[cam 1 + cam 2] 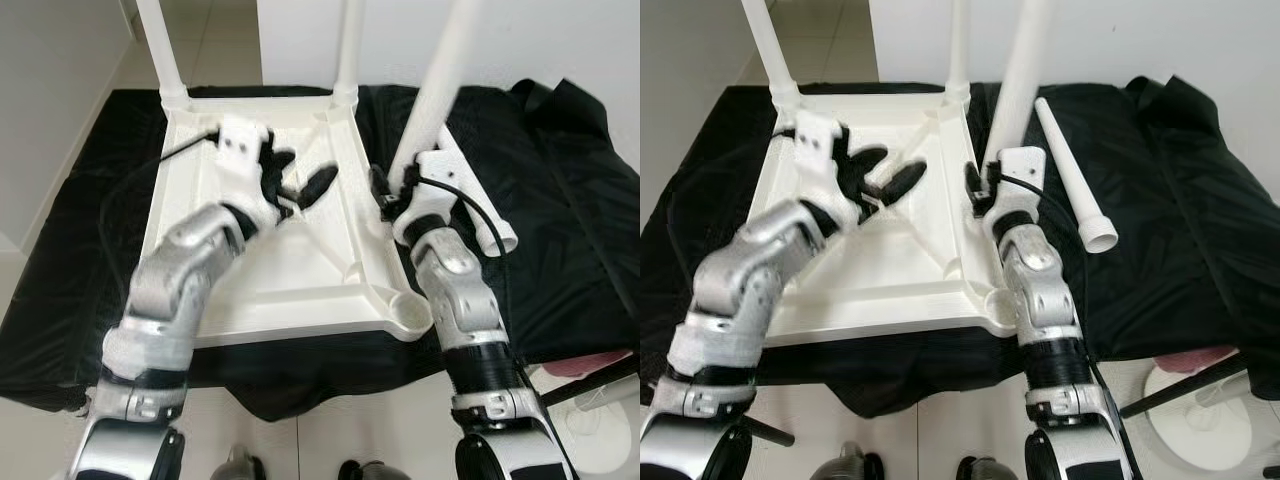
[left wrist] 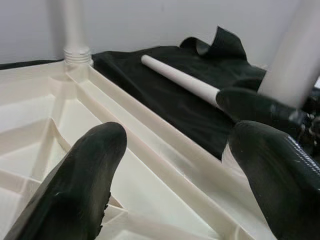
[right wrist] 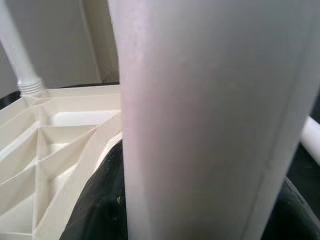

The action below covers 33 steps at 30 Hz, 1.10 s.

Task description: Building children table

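Silver arms, black cables, black-fingered left hand (image 1: 878, 175).

So what's lying around: a big black cloth (image 1: 560, 200) is spread over the whole surface in front of me, hanging off the near edge in a loose fold and bunched into wrinkles toward the far right corner. Under it all is a pale tiled floor (image 1: 930, 440), and it runs on past the far left corner too. White walls (image 1: 40, 90) stand on my left and straight ahead beyond the far edge. Off the near right corner there's a round white base (image 1: 1200, 420) on the floor with a dark rod (image 1: 1180, 385) slanting across it and something pinkish (image 1: 1185, 358) peeking out from under the cloth; can't tell what that is.
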Motion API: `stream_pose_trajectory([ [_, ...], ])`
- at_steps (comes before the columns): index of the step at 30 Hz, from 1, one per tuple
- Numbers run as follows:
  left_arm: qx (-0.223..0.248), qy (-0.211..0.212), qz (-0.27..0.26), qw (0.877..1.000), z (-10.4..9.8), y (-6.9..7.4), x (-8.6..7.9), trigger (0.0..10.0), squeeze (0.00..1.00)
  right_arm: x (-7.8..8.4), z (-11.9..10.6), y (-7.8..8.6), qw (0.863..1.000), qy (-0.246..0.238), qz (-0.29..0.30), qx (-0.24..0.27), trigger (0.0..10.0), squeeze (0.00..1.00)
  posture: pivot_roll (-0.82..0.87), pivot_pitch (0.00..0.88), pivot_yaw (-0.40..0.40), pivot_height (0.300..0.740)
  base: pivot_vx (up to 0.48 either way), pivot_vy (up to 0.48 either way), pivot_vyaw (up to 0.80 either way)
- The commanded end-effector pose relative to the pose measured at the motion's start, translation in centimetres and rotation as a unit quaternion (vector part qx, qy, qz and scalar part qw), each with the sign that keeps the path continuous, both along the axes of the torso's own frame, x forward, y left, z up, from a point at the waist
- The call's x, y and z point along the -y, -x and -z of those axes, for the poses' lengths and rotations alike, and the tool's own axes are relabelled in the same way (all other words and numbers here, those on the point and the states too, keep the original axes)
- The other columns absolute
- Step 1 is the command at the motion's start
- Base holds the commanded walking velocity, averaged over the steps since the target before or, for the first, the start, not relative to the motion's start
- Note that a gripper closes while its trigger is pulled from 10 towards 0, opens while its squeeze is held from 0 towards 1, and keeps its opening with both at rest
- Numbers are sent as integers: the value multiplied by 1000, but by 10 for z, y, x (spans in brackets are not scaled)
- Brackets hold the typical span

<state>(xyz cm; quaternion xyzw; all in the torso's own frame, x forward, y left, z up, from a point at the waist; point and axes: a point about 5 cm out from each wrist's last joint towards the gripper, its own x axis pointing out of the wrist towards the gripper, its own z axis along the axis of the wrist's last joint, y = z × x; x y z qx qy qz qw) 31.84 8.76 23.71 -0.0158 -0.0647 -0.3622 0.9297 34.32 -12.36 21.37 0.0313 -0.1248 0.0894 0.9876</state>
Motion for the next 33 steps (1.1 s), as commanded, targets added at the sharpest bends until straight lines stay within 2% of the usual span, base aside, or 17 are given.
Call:
stream_pose_trajectory([
  [1, 24, -14, 35, 999, -2, 9, 6, 10000, 0, -1, -4, 5, 1000, -6, -4, 12, 10000, 0, -12, 111, -38, 740, 0, 0, 0],
  [4, 18, -27, 58, 998, 6, 16, 8, 10000, 0, 1, -2, 14, 1000, 0, -4, 19, 10000, 0, -12, 113, -34, 740, 0, 0, 0],
  [6, 25, -51, 85, 995, 13, 24, 9, 10000, 0, 1, 0, 23, 999, 15, -10, 31, 10000, 0, -9, 112, -34, 740, 0, 0, 0],
  [10, 28, -64, 101, 992, 16, 29, 10, 10000, 0, 1, 2, 27, 999, 22, -16, 38, 10000, 0, -9, 112, -34, 740, 0, 0, 0],
  [15, 41, -108, 157, 981, 28, 46, 13, 10000, 0, -2, 7, 42, 997, 32, -50, 51, 10000, 0, 4, 114, -28, 740, 0, 0, 0],
  [19, 42, -115, 166, 979, 31, 49, 13, 10000, 0, -2, 7, 46, 997, 30, -55, 54, 10000, 0, 3, 115, -28, 740, 0, 0, 0],
  [21, 36, -129, 190, 973, 39, 58, 11, 10000, 0, 1, 8, 54, 995, 34, -65, 62, 10000, 0, 2, 116, -27, 740, 0, 0, 0],
  [27, 35, -155, 205, 966, 49, 63, 8, 10000, 0, 2, 9, 58, 995, 36, -68, 63, 10000, 0, 0, 120, -25, 740, 0, 0, 0],
  [29, 41, -195, 211, 957, 60, 64, 6, 10000, 0, 3, 8, 60, 995, 37, -68, 65, 10000, 0, -5, 123, -22, 740, 0, 0, 0],
  [32, 41, -195, 211, 957, 60, 64, 6, 10000, 0, 3, 8, 60, 995, 37, -68, 65, 10000, 0, -5, 123, -22, 740, 0, 0, 0],
  [33, 35, -238, 198, 950, 72, 57, 6, 10000, 0, 4, 6, 59, 995, 39, -65, 67, 10000, 0, -14, 126, -17, 740, 0, 0, 0],
])
